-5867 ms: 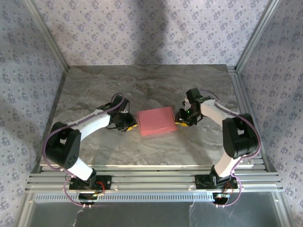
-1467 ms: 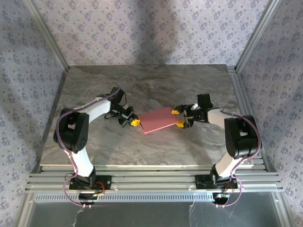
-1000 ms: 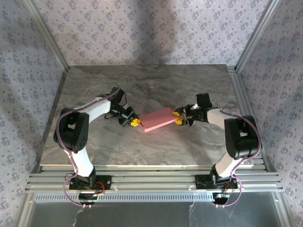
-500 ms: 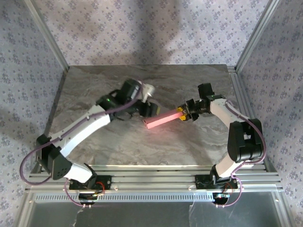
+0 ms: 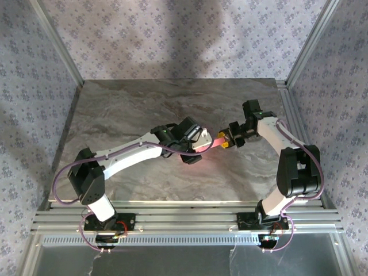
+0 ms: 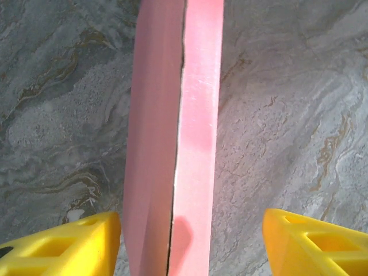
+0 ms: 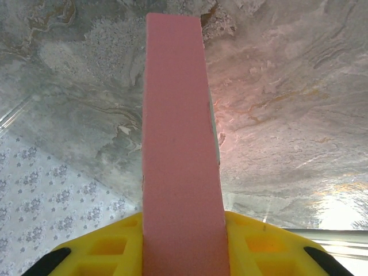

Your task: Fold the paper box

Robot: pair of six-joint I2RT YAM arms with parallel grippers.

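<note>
Pink paper box [image 6: 198,115] gripped at one end

The left gripper [image 6: 191,230] straddles the slim paper box, its yellow fingers [image 6: 63,244] spread, one just beside it, the other clear. Beyond, the right gripper [image 7: 183,241] is clamped on the box's end, holding it edge-up over the marbled table [image 5: 144,103].

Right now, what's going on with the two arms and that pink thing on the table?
Two robot arms are working on a slim pink-red cardboard box over the grey marbled table. The right gripper is clamped on one end, holding the box turned on its edge. The left gripper is at the other end with its jaws open, one finger on each side of the box, not clamped on it.
</note>
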